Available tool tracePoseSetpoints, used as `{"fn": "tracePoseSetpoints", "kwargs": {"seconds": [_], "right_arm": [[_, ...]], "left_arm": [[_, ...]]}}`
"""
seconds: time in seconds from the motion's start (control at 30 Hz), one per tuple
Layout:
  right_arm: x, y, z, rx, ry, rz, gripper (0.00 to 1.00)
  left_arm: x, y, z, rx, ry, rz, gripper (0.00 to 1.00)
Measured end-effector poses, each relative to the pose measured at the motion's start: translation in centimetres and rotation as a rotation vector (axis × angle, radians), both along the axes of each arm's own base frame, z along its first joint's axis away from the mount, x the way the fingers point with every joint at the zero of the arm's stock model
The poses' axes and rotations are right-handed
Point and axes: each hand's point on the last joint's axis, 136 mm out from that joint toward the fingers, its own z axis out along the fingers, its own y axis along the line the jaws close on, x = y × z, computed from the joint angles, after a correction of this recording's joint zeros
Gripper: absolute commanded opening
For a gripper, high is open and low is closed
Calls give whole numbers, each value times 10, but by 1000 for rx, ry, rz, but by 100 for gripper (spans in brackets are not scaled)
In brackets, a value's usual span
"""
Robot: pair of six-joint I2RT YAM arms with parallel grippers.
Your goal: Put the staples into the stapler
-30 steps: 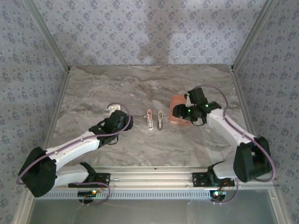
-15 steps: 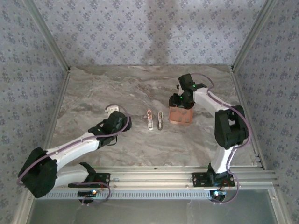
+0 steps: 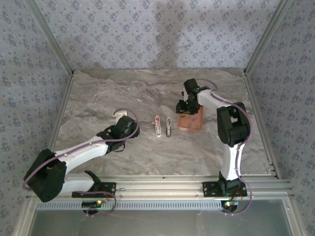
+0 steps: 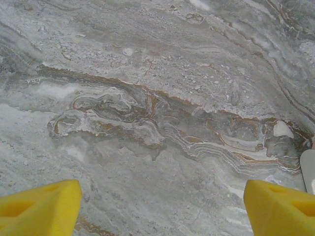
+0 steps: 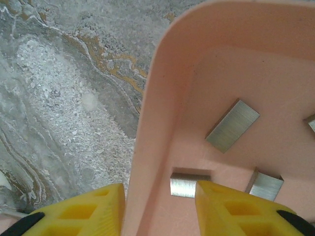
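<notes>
Shifted over the salmon tray (image 5: 147,123), the right gripper (image 5: 160,196) is set astride its wall, grip unclear; the left gripper (image 4: 162,204) is spread open.

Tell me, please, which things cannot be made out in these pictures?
- Top external: the contents of the tray show only as small grey shapes, and the right gripper covers part of it.
- Right wrist: one staple strip is cut off by the right edge; another sits partly behind a fingertip.
- Left wrist: a pale object is cut off by the right edge, so unidentifiable.
- Top external: the stapler is too small to show whether it is loaded.
</notes>
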Motion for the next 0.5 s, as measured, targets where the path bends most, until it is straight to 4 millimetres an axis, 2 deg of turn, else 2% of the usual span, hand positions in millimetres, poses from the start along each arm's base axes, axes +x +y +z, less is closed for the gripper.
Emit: {"fn": "tracePoseSetpoints", "kwargs": {"seconds": [0.2,0.4,0.5], "right_arm": [[-4,-2,-2,-5,-3,-3,34],[-20,-12,-2,-29,10,-15,31],[-31,-18,-6,-45,30,-17,30]], "left_arm": [[3,1,1,17,3,-8,86],[7,0,5,13,3,-33,85],[12,-3,13,6,-10,-46,85]]}}
